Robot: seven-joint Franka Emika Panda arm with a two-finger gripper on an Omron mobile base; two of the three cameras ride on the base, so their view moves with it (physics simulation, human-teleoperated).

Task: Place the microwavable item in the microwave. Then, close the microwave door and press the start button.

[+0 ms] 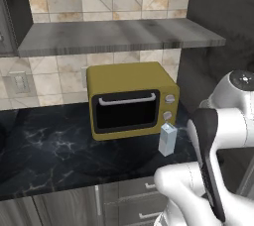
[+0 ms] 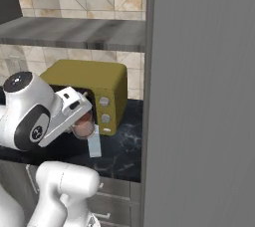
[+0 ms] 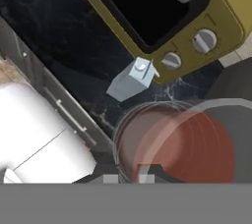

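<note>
Hand view: the pinkish-brown translucent cup (image 3: pixel 177 144) is sitting between the fingertips of the gripper (image 3: pixel 142 171), jaws closed against its rim. Its round mouth is facing the camera, long axis running along the gripper. It is hanging above the black counter (image 3: pixel 64 36), near the white-blue carton (image 3: pixel 132 80) and yellow oven (image 3: pixel 216 2).

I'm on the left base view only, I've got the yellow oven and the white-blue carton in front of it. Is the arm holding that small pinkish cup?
Observer: Yes. In the right base view the gripper holds the small pinkish-brown translucent cup off the black marble counter.
Operator: Where is it relative to the carton?
Observer: Just above the tall white-blue carton, not touching it, in front of the yellow countertop oven.
</note>
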